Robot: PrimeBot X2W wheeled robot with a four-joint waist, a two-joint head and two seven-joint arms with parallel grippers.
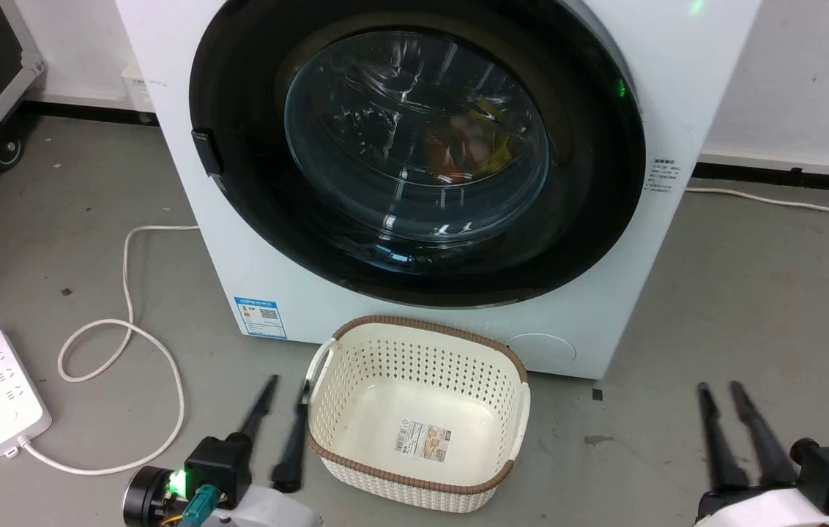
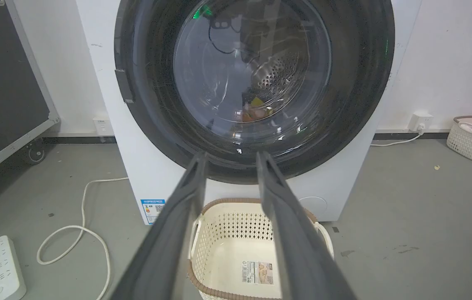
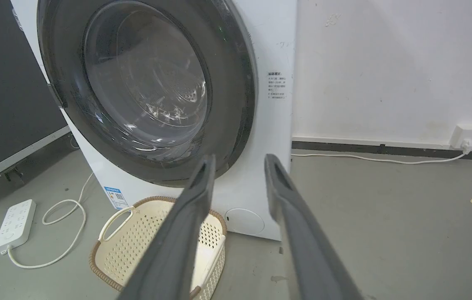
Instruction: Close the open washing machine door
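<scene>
— Where is the washing machine (image 1: 685,88) seen?
— At upper centre, and the door (image 1: 414,139) is laid flat against its front. A basket (image 1: 414,359) is placed below.
— And the grippers?
— The left gripper (image 1: 290,380) at lower left and the right gripper (image 1: 718,386) at lower right are held narrowly apart, empty.

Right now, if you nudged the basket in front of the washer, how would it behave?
The basket looks empty and perforated, so probably light. On the smooth floor it would likely slide rather than tip, being wide and low. Its moulded walls look fairly stiff.
</scene>
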